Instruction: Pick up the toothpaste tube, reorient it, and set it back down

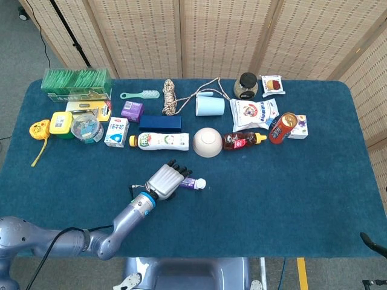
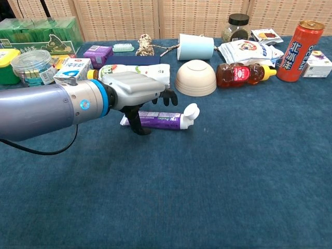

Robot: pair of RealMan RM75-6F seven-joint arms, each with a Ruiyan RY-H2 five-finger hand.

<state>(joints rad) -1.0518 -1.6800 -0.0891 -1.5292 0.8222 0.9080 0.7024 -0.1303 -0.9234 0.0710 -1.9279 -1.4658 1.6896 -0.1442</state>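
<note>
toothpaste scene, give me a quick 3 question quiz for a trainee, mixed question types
1. True or false: the toothpaste tube is standing upright on its cap.
2. Multiple choice: which item lies just beyond the tube's white cap?
A. the orange can
B. the upturned bowl
C. the tape measure
3. Short answer: which hand is over the tube, and is the other hand visible?

Key
1. False. It lies flat on the table, cap toward the robot's right.
2. B
3. The left hand, arched over the tube's tail end. It is not gripping the tube. The right hand shows only at the right edge of the head view.
</note>
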